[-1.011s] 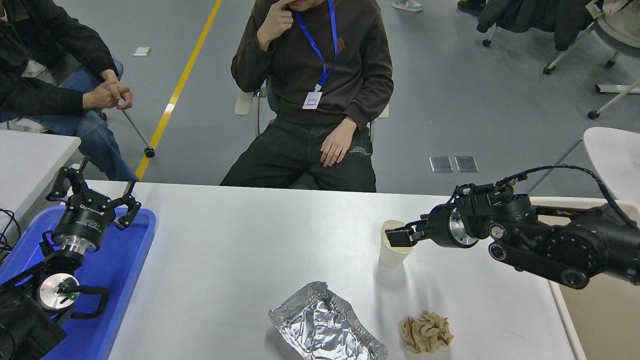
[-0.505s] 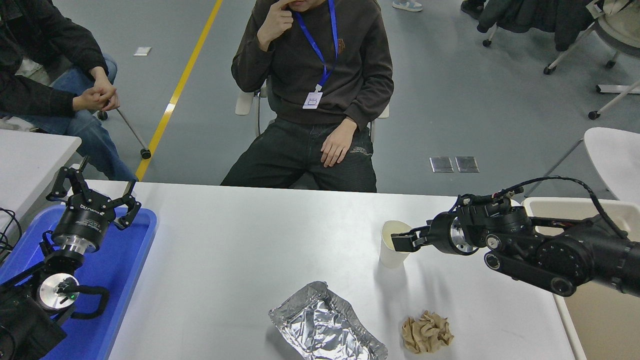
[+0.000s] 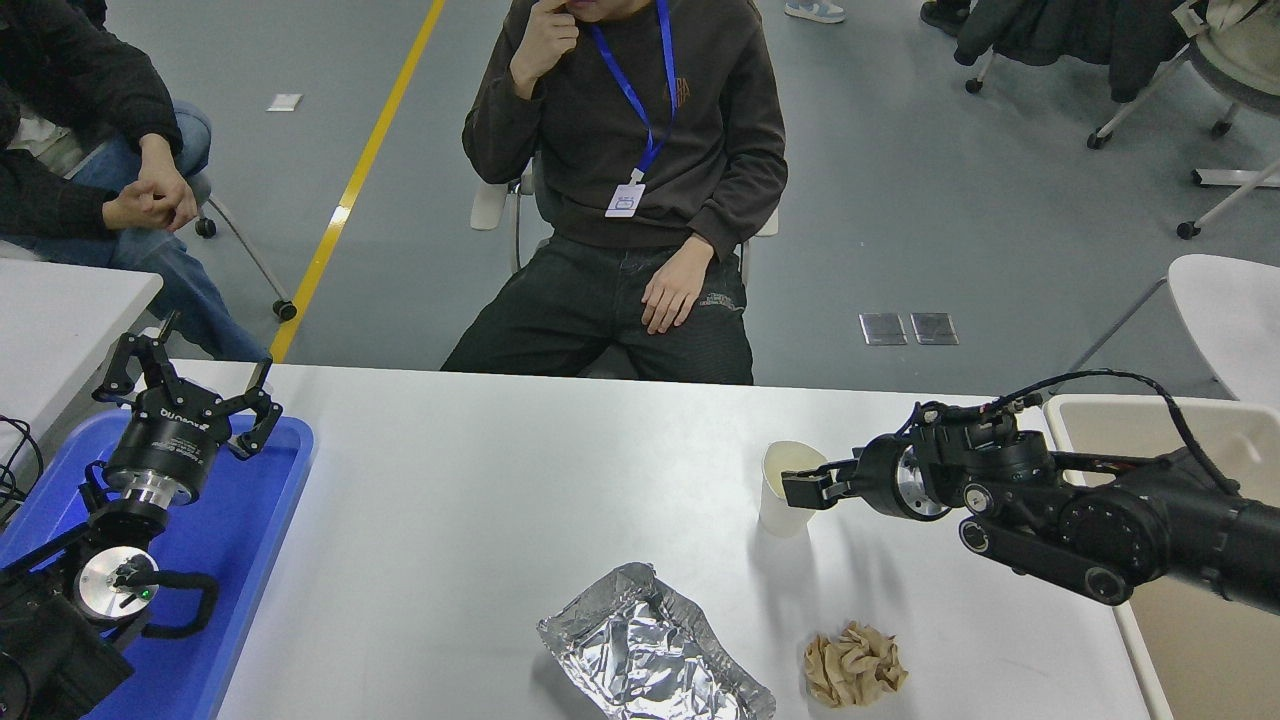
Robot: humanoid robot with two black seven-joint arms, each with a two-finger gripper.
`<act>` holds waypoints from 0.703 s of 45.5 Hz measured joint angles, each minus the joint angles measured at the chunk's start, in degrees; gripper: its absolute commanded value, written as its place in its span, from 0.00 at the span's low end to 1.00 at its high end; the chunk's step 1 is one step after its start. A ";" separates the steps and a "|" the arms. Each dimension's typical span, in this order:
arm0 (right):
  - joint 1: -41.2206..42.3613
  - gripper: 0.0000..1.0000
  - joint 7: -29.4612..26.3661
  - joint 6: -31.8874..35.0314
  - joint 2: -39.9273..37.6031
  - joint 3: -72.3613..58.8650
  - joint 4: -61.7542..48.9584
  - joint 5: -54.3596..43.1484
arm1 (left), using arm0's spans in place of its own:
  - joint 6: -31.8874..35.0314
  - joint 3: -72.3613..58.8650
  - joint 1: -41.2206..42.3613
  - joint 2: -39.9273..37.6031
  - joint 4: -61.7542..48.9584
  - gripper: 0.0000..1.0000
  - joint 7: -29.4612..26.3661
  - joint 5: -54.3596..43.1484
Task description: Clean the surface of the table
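The white table surface [image 3: 480, 520] carries a white paper cup [image 3: 785, 500] standing upright at right of centre, a crumpled foil tray [image 3: 650, 650] near the front edge and a brown crumpled paper wad [image 3: 853, 663] beside it. My right gripper [image 3: 805, 490] reaches in from the right and sits at the cup's right rim, partly over its opening; its grip is not readable from this angle. My left gripper [image 3: 190, 372] is parked open over the blue tray [image 3: 270, 520] at the lower left, holding nothing.
A beige bin [image 3: 1190, 640] stands off the table's right end, under my right arm. A person sits at the far side in the middle, another at the upper left. A smaller white table [image 3: 60, 320] adjoins at left.
My right gripper has dropped lower and drawn slightly right, from above the cup's mouth to its right rim. The cup stays where it was. The person at upper left has shifted their hands.
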 measured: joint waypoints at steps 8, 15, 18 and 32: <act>-0.15 0.26 0.00 -0.36 0.42 -0.71 -0.51 -0.01 | 0.00 0.00 0.00 0.00 0.00 1.00 0.00 0.00; 0.15 0.00 0.00 -0.51 0.62 -2.21 -0.69 0.03 | 0.00 0.00 0.00 0.00 0.00 1.00 0.00 0.00; 0.24 0.00 0.02 -0.58 0.66 -2.58 -0.75 0.03 | 0.00 0.00 0.00 0.00 0.00 1.00 0.00 0.00; 0.63 0.00 0.15 -0.69 0.75 -3.18 -0.77 0.14 | 0.00 0.00 0.00 0.00 0.00 1.00 0.00 0.03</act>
